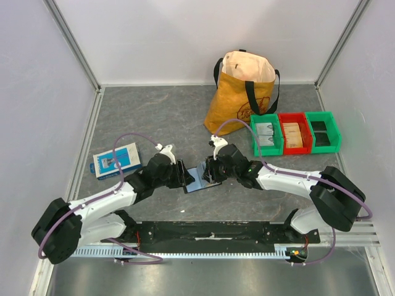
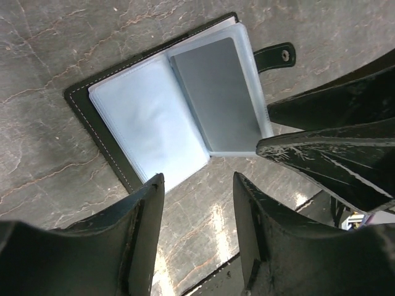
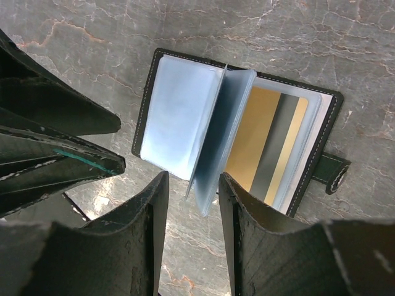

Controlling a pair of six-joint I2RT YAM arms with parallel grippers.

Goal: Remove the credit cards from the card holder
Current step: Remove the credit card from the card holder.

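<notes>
Looking down on a grey marbled table (image 1: 154, 117) hemmed by pale walls (image 1: 185, 37) at the back and both sides, with bare surface wide open across the back left and middle. Finding less room on the right: an upright tan tote bag (image 1: 237, 92) with black handles, its dark print too small to read, and just beside it a row of three bins (image 1: 294, 132), green, red, green, close to the right wall. Spotting near the left edge a flat blue-and-white box (image 1: 116, 160), lettering unreadable. Coming to the card holder (image 1: 200, 179) near the front centre, lying open and flat between the two arms, black stitched cover down, clear sleeves up, closing tab (image 2: 274, 57) with its silver stud (image 2: 284, 55) sticking out from one side. Seeing a grey card (image 2: 216, 98) under one sleeve and an orange card (image 3: 259, 142) with a dark stripe under another. Placing the left gripper (image 2: 197, 185) just off one long edge, jaws apart and holding nothing, and the right gripper (image 3: 192, 185) at the same edge, jaws partly apart, a raised sleeve leaf (image 3: 216, 135) dipping into the gap without being pinched.
</notes>
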